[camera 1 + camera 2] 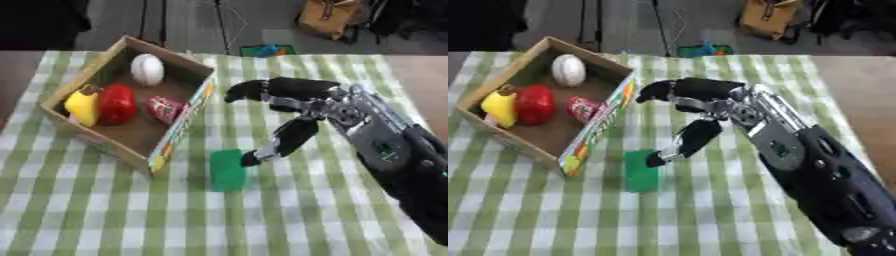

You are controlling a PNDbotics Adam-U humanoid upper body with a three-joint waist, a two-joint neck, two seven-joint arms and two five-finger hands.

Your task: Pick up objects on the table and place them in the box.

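Note:
A green block (227, 170) lies flat on the checked cloth just right of the cardboard box (182, 122). My right hand (293, 107) hangs over it, coming in from the right. The thumb tip is above the block's upper right corner, and the fingers (249, 90) are spread apart higher up, holding nothing. Inside the box lie a white round ball (147, 69), a red pepper (116, 104), a yellow thing (81, 106) and a red can (164, 108). My left hand shows in neither view.
The green-and-white checked cloth (289, 220) covers the table. Beyond the far edge stand a brown bag (328, 17) and a small blue and green thing (267, 50) on the floor.

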